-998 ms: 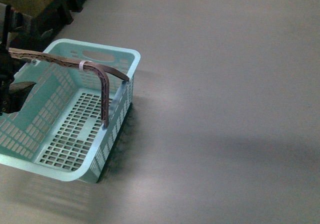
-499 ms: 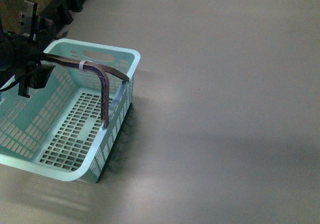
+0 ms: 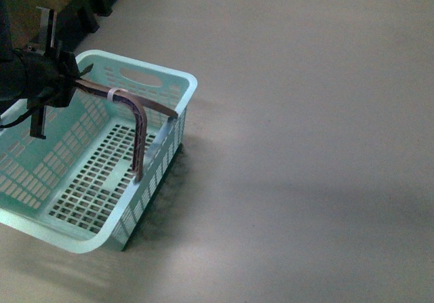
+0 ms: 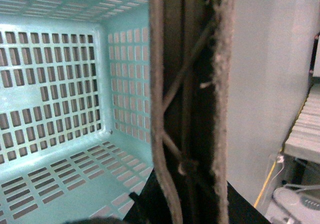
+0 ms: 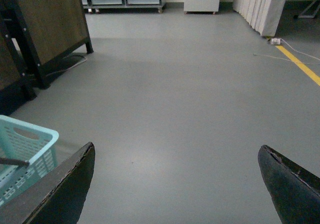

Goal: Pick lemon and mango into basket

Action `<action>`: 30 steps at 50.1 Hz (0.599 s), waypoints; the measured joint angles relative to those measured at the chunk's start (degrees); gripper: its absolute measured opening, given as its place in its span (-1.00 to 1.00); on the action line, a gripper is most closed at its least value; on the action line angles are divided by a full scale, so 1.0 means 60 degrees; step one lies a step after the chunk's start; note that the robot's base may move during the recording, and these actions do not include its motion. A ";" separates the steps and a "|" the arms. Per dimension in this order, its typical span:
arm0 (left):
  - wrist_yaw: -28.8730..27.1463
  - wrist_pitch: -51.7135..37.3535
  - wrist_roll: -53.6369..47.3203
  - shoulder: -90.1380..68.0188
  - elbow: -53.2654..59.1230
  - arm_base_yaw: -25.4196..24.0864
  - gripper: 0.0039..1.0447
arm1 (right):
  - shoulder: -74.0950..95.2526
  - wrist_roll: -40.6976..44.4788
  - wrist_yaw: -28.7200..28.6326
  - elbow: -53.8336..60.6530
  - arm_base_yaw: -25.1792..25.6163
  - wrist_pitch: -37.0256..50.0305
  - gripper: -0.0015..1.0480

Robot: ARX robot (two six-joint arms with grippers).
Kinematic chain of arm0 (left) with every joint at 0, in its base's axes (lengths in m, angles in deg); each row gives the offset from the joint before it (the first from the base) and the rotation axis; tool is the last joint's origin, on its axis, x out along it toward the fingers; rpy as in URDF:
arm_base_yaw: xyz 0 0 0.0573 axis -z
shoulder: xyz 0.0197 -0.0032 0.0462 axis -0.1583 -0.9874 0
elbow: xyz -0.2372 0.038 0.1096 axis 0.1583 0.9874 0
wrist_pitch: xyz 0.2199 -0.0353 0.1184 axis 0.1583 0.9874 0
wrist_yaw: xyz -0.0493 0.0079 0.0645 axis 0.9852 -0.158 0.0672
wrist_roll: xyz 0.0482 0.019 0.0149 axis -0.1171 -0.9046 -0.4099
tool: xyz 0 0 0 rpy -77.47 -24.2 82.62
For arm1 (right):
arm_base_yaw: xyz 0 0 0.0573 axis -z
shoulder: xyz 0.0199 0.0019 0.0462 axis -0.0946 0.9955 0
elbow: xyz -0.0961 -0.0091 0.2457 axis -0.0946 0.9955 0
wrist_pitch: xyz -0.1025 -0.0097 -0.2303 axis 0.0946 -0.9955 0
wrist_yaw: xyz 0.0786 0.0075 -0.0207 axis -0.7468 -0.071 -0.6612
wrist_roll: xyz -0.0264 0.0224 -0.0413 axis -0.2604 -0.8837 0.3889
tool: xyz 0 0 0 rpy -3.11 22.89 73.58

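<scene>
The grey surface (image 3: 305, 113) fills most of the front view, spreading across the middle and right of the frame. The basket (image 3: 157, 174) takes the left third of that view, from the upper left down to the lower left corner. It is light teal plastic with slotted walls and floor and an oval hand hole (image 3: 139, 79) in its far wall. Whether its base lies flat on the surface I cannot tell.

The left gripper (image 3: 71, 85) is a dark bulk at the upper left edge of the frame, over the basket's left side and about level with the rim. Its jaws are closed narrow on the brown handle (image 3: 140, 140). The handle runs out of them toward the right, bends downward and meets the basket's right wall. In the left wrist view the handle is a frayed strip running up the middle of the frame, very close, with teal wall and floor to the left of it. The jaws themselves hardly show there.

The right gripper (image 5: 176, 148) is well apart from the basket. In the right wrist view its two dark fingers stand at the lower left and lower right of the frame. The jaws are wide, with only surface between them, and a corner of the basket shows at the left edge.

A white tie (image 3: 115, 94) wraps the handle just right of the left jaws.
</scene>
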 joint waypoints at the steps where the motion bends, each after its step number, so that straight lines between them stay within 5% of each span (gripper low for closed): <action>1: -0.0007 0.0007 -0.0062 0.0095 0.0102 0.0011 -0.90 | 0.0000 0.0000 0.0000 0.0000 0.0000 0.0000 0.83; 22: 0.0109 0.0882 0.0452 0.4601 0.2965 -0.0266 -0.90 | 0.0000 0.0000 0.0000 0.0000 0.0000 0.0000 0.83; 30: 0.0364 0.2707 0.1144 0.8127 0.3621 -0.0627 -0.90 | 0.0000 0.0000 0.0000 0.0000 0.0000 0.0000 0.83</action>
